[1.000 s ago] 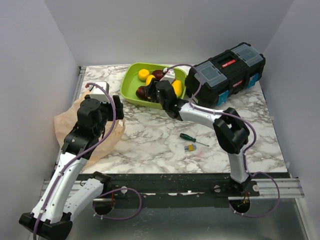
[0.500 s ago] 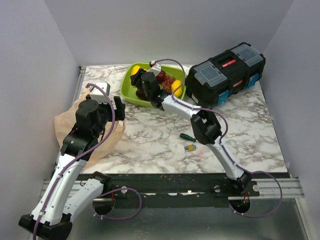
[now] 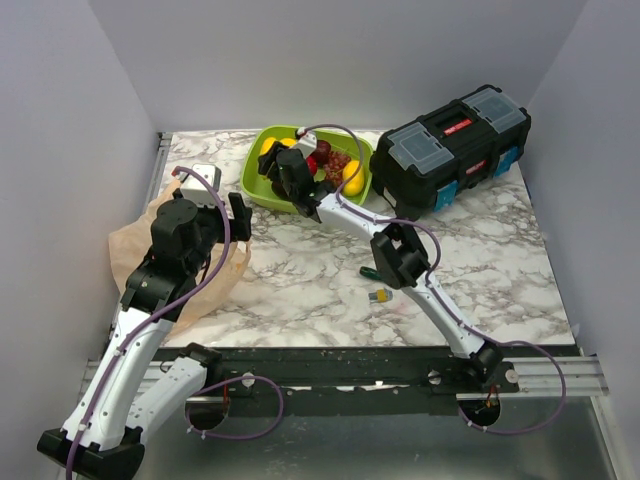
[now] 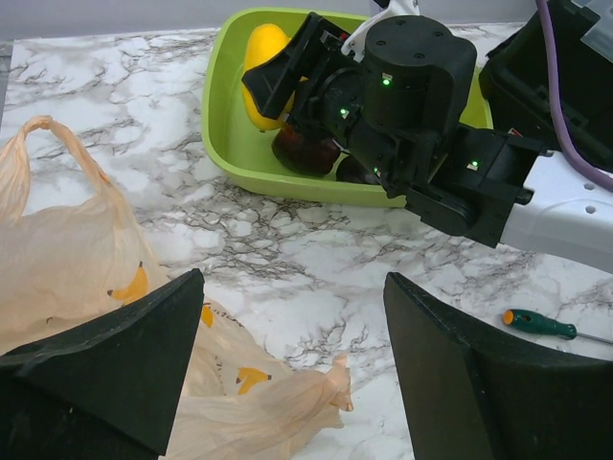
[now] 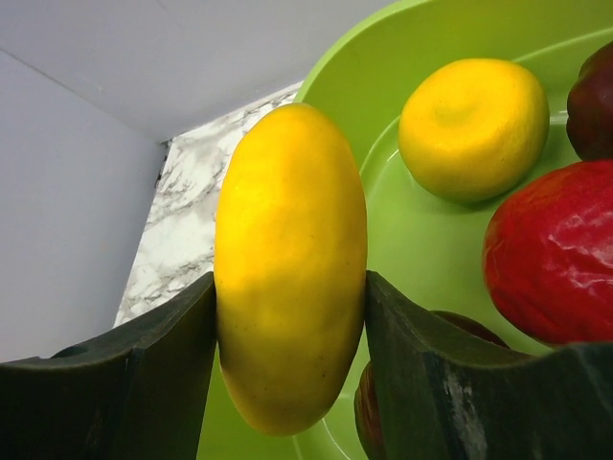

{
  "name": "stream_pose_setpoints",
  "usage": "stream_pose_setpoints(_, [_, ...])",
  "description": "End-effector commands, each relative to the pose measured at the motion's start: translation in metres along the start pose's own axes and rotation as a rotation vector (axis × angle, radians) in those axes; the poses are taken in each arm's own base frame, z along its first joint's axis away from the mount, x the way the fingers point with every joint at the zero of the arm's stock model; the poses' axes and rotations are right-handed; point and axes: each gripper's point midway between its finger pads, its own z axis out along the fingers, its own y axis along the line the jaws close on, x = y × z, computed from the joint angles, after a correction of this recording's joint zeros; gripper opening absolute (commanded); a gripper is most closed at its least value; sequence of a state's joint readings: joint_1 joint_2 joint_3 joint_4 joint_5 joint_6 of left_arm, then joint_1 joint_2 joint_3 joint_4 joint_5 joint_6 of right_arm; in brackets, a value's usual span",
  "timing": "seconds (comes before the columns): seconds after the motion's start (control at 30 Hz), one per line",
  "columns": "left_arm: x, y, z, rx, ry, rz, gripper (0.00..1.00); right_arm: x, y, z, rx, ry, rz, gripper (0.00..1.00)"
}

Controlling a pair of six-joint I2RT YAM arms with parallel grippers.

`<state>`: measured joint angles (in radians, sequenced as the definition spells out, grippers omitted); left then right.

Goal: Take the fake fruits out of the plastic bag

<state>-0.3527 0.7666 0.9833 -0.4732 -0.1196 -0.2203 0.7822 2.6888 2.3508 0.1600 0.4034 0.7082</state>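
My right gripper (image 3: 273,160) reaches over the left end of the lime-green tray (image 3: 252,188). In the right wrist view it (image 5: 289,287) is opening around a long yellow fruit (image 5: 287,182) above the tray floor. A round yellow fruit (image 5: 472,129), a red fruit (image 5: 556,254) and a dark purple fruit (image 5: 596,101) lie in the tray. The pale-orange plastic bag (image 3: 135,255) lies flat at the left. My left gripper (image 4: 292,364) is open and empty above the bag's right edge (image 4: 86,278). No fruit shows inside the bag.
A black toolbox (image 3: 455,145) stands at the back right beside the tray. A green-handled screwdriver (image 4: 536,324) and a small yellow piece (image 3: 380,295) lie on the marble table (image 3: 300,290) under the right arm. Walls close in on the left, back and right.
My right gripper has moved left and farther back over the tray to its left end. The left arm and the bag have not moved.
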Motion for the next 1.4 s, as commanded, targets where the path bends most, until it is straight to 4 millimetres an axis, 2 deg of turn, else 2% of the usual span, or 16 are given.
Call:
stream_pose_setpoints(0.0, [-0.008, -0.005, -0.003, 0.03, -0.026, 0.002, 0.76, 0.005, -0.001, 0.004, 0.005, 0.0, -0.004, 0.63])
stream_pose_setpoints(0.17, [-0.008, -0.004, -0.004, 0.027, -0.028, 0.005, 0.77, 0.01, 0.003, 0.002, -0.002, 0.006, -0.028, 0.74])
stream_pose_setpoints(0.33, [-0.007, -0.005, -0.004, 0.033, -0.029, 0.005, 0.77, 0.006, 0.01, -0.003, -0.007, 0.01, -0.049, 0.77])
stream_pose_setpoints(0.5, [-0.006, -0.007, -0.003, 0.049, -0.025, 0.007, 0.77, -0.011, 0.023, -0.018, -0.019, 0.01, -0.095, 0.78])
stream_pose_setpoints(0.67, [-0.004, -0.008, -0.001, 0.051, -0.019, 0.011, 0.77, -0.034, 0.024, -0.046, -0.011, 0.034, -0.163, 0.8])
stream_pose_setpoints(0.83, [-0.003, -0.012, 0.0, 0.076, -0.02, 0.014, 0.77, -0.051, 0.01, -0.094, 0.013, 0.079, -0.214, 0.83])
stream_pose_setpoints(0.87, [-0.002, -0.013, 0.0, 0.08, -0.021, 0.015, 0.77, -0.05, 0.0, -0.105, 0.031, 0.093, -0.228, 0.83])
stream_pose_setpoints(0.9, [-0.003, -0.013, 0.0, 0.084, -0.023, 0.019, 0.77, -0.057, -0.002, -0.118, 0.037, 0.093, -0.238, 0.84])
stream_pose_setpoints(0.93, [-0.003, -0.014, 0.001, 0.087, -0.024, 0.021, 0.77, -0.056, -0.015, -0.129, 0.066, 0.103, -0.252, 0.84])
stream_pose_setpoints(1.23, [-0.009, -0.02, -0.002, 0.124, -0.055, 0.03, 0.78, -0.107, -0.081, -0.253, 0.198, 0.058, -0.333, 0.91])
stream_pose_setpoints(1.37, [-0.017, -0.029, -0.007, 0.175, -0.092, 0.005, 0.79, -0.124, -0.097, -0.3, 0.202, 0.054, -0.331, 0.94])
